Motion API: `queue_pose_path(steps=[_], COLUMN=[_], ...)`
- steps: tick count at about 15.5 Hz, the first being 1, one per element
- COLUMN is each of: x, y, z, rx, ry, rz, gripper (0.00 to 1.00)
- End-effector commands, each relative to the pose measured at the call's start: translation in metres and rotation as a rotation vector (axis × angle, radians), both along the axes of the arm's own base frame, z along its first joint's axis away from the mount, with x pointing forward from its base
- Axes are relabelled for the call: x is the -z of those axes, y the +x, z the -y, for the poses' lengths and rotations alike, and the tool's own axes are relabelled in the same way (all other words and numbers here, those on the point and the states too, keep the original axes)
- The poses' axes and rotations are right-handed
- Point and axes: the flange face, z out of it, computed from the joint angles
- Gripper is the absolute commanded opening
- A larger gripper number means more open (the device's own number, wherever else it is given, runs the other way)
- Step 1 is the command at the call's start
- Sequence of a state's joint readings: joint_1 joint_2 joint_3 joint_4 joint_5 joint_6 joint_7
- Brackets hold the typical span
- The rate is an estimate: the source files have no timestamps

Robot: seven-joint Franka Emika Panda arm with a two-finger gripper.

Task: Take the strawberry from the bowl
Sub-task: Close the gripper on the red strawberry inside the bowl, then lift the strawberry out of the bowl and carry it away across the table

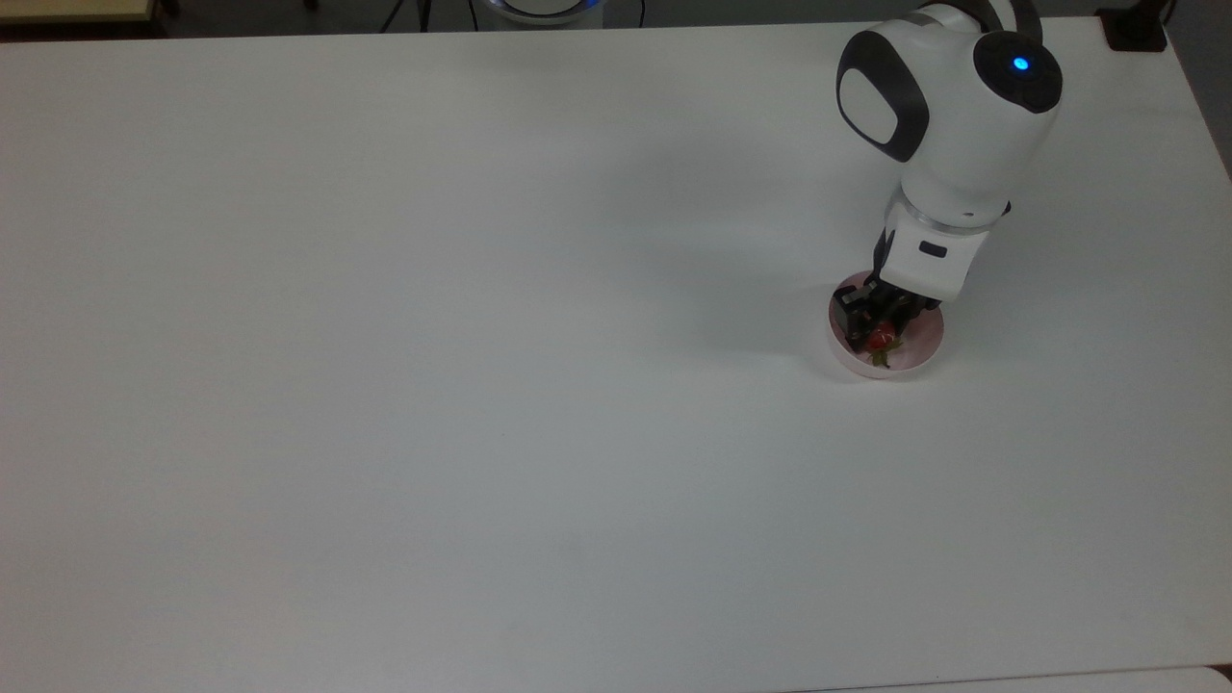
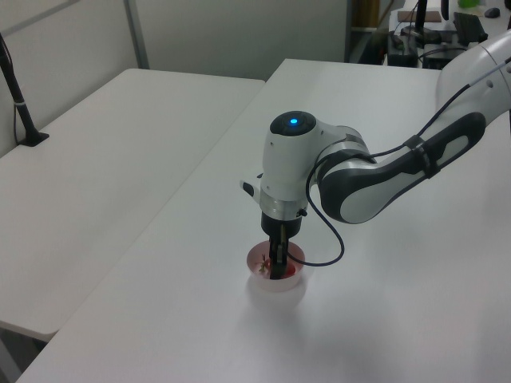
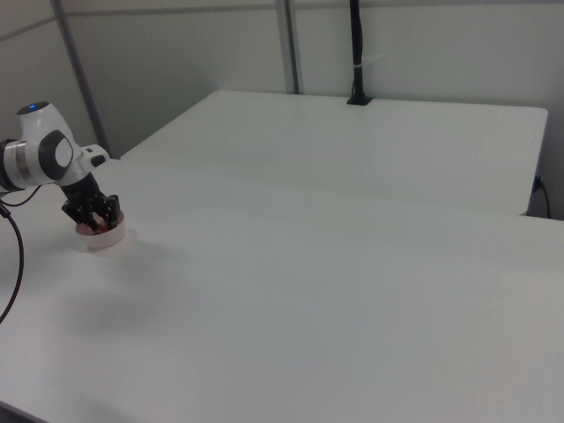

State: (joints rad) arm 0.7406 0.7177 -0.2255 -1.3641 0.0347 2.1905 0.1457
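Note:
The pale pink bowl (image 1: 922, 348) stands on the white table at the top view's right. In it lies the red strawberry (image 1: 881, 338), its green cap pointing toward the top view's bottom. My gripper (image 1: 878, 325) reaches down into the bowl, its black fingers drawn in against the strawberry's two sides and hiding much of it. In the left view the gripper (image 2: 276, 271) stands upright inside the bowl (image 2: 279, 292), with a bit of red beside it. The right view has the gripper (image 3: 97, 218) low in the bowl (image 3: 104, 240) at the far left.
The white table (image 1: 481, 385) stretches wide to the top view's left of the bowl. A second white table (image 2: 96, 159) adjoins it at the left view's left, with a black post (image 2: 20, 104) on it. The arm's cable (image 2: 327, 239) loops beside the wrist.

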Motion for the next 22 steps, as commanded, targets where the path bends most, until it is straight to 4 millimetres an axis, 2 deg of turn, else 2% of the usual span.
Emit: queue_pose_path(steps=[1, 3, 4, 6, 7, 8, 9, 10, 11, 12, 14, 18, 21, 22], x=[-0.019, -0.035, -0.049, -0.093, -0.116, -0.142, -0.153, -0.161, -0.168, -0.172, -0.173, -0.139, -0.1, -0.093], y=[0.001, 0.001, 0.001, 0.003, 0.008, 0.014, 0.021, 0.03, 0.04, 0.044, 0.052, 0.057, 0.05, 0.051], z=[-0.004, -0.003, -0.002, 0.01, 0.025, 0.051, 0.076, 0.105, 0.153, 0.189, 0.272, 0.435, 0.531, 0.555], rx=[-0.001, 0.004, 0.008, 0.026, 0.047, 0.079, 0.097, 0.107, 0.122, 0.127, 0.125, 0.157, 0.161, 0.185], ry=[0.007, 0.024, 0.037, 0.082, 0.103, 0.111, 0.107, 0.102, 0.081, 0.063, 0.016, -0.072, -0.108, -0.118], rz=[0.038, 0.049, 0.06, 0.097, 0.116, 0.121, 0.12, 0.121, 0.106, 0.083, 0.03, -0.046, -0.096, -0.071], gripper=[0.4, 0.39, 0.39, 0.39, 0.39, 0.39, 0.39, 0.39, 0.4, 0.4, 0.4, 0.4, 0.4, 0.4])
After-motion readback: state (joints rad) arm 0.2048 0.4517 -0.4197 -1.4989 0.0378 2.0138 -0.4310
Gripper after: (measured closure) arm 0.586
